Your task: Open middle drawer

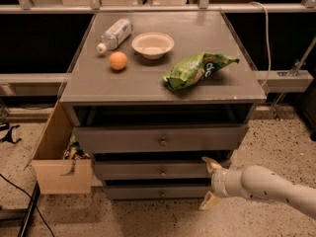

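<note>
The middle drawer (133, 171) is a grey flat front with a small round metal knob (162, 172), set between a taller, wider drawer (123, 139) above and a shorter one (133, 192) below. All three stand slightly forward of the cabinet. My gripper (210, 183) is low at the right, in front of the middle drawer's right end, well to the right of the knob. It is open and empty, with one fingertip (211, 164) up at the middle drawer's level and the other down by the bottom drawer.
On the cabinet top (89, 83) lie a water bottle (115, 33), a white bowl (153, 45), an orange (118, 60) and a green chip bag (196, 69). An open cardboard box (57, 174) stands against the cabinet's left side. A black cable (19, 196) crosses the floor at left.
</note>
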